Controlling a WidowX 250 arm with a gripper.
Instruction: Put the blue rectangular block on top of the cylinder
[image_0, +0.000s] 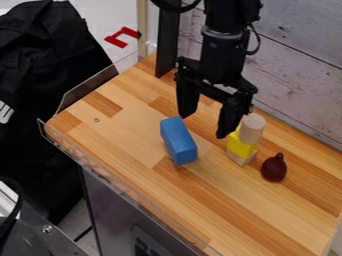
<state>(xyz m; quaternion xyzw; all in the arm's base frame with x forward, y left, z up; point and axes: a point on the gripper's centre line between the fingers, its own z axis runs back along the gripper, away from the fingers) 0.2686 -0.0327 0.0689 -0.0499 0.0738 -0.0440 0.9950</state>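
The tool (207, 123) is wide open and grips nothing. The blue block (178, 141) lies on the table (220, 200), near the tool, camera side. The cylinder (252, 129) stands upright, right of the tool in view.

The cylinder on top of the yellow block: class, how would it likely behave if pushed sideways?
The cylinder would probably tip or slide off easily, standing on end atop the yellow block. Once down, its round side might let it roll. It looks like wood, so it should be stiff.
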